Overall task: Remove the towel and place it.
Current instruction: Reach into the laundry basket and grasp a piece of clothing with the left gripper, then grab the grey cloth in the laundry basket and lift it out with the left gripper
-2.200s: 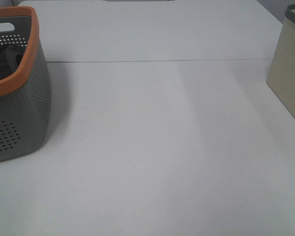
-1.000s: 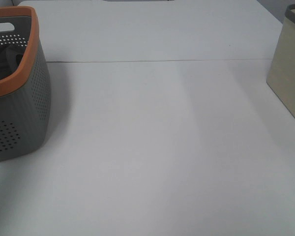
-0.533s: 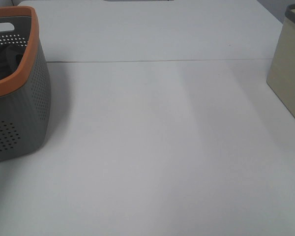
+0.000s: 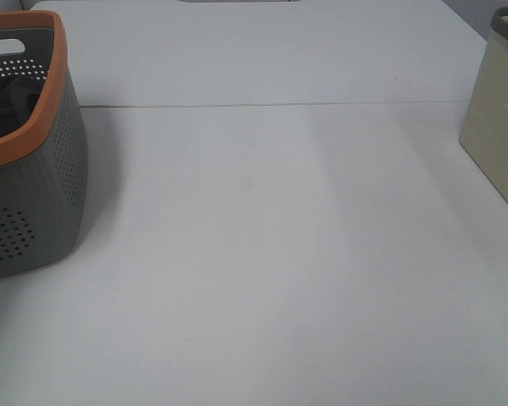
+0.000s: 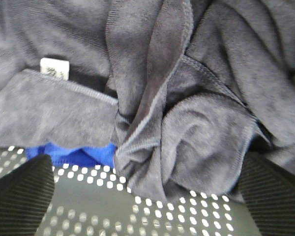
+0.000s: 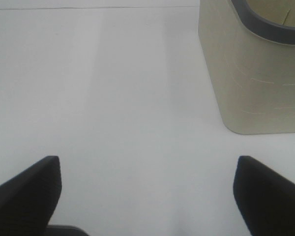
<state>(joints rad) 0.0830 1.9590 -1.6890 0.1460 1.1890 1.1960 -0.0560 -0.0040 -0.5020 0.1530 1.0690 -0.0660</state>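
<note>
The towel (image 5: 187,123) lies crumpled inside the basket (image 4: 42,194), which stands on the table (image 4: 262,254) at the left of the high view; its white tag (image 5: 54,68) shows, and a blue cloth (image 5: 78,155) peeks out beneath it against the perforated wall. The left gripper (image 5: 147,169) hovers just over the towel with its fingers (image 5: 19,196) spread wide and holding nothing, though from this close it is hard to tell whether they touch the cloth. The right gripper (image 6: 147,167), also spread wide and empty, hangs over bare table near the bin (image 6: 250,83).
</note>
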